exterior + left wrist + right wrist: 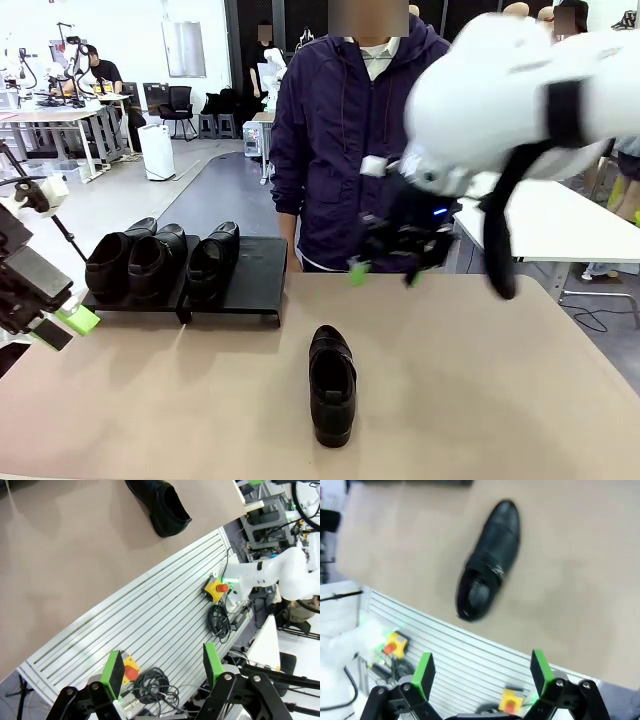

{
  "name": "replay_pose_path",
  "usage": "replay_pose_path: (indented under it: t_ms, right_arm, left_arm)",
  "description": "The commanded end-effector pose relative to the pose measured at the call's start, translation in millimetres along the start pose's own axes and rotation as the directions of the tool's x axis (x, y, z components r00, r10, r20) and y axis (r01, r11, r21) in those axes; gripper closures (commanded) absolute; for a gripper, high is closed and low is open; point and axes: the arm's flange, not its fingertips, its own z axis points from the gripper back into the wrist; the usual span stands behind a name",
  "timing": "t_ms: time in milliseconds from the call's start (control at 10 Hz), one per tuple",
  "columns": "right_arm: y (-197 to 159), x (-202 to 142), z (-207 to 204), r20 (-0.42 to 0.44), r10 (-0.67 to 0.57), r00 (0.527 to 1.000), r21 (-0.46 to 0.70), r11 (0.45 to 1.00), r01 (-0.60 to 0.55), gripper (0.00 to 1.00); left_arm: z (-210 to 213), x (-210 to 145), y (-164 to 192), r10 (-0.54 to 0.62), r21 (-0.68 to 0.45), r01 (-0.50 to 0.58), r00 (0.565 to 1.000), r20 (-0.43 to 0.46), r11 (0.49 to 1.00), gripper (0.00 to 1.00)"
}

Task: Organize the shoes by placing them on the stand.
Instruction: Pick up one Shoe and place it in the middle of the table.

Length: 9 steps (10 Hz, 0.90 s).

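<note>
Three black shoes [150,262] stand side by side on the left and middle of the low black stand [255,270] at the table's far left. Another black shoe [332,383] lies on the tan tabletop near the front centre, toe pointing away from me; it also shows as the shoe [487,562] and the shoe [160,502]. My right gripper [385,272] hangs open above the table on the near side of that shoe, and the right gripper [482,672] has nothing between its green pads. My left gripper [62,326] is open at the left edge, and the left gripper [162,667] holds nothing.
A person in a dark jacket [350,150] stands at the far side, just behind the right gripper. Below the table's near edge lies a slatted metal base [150,615] with yellow stop-button boxes [216,588] and cables [155,687].
</note>
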Motion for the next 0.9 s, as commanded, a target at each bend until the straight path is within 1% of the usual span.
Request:
replay_pose_path:
  t_ms: [0,100,200,300,500,600,700,800]
  right_arm:
    - [-78.0,-40.7,43.1,0.038,0.103,0.994,0.026,0.994,-0.104,0.0]
    - [-115.1,-67.5,69.4,0.157,0.108,0.982,0.092,0.988,-0.124,0.0]
    - [-146.2,-97.1,87.5,0.206,0.046,0.978,0.067,0.996,-0.061,0.0]
    - [-172.8,-124.2,96.3,0.246,0.005,0.969,0.107,0.994,-0.032,0.0]
    - [-196.6,-154.6,89.6,0.308,0.005,0.951,0.082,0.996,-0.032,0.0]
    - [-205.2,-158.9,80.6,0.305,0.017,0.952,0.092,0.995,-0.047,0.0]
    - [-194.9,-147.2,103.8,0.281,-0.019,0.959,0.109,0.994,-0.012,0.0]
    - [-194.9,-147.2,103.8,0.281,-0.019,0.959,0.109,0.994,-0.012,0.0]
  left_arm:
    - [1.3,-0.5,-0.6,0.0,-0.02,0.0,1.0,0.001,1.0,0.18]
    - [1.3,-0.5,-0.6,0.0,-0.02,0.0,1.0,0.001,1.0,0.18]
    - [1.3,-0.5,-0.6,0.0,-0.02,0.0,1.0,0.001,1.0,0.18]
    - [1.3,-0.5,-0.6,0.0,-0.02,0.0,1.0,0.001,1.0,0.18]
    - [1.3,-0.5,-0.6,0.0,-0.02,0.0,1.0,0.001,1.0,0.18]
    - [1.3,-0.5,-0.6,0.0,-0.02,0.0,1.0,0.001,1.0,0.18]
    - [1.3,-0.5,-0.6,0.0,-0.02,0.0,1.0,0.001,1.0,0.18]
    - [1.3,-0.5,-0.6,0.0,-0.02,0.0,1.0,0.001,1.0,0.18]
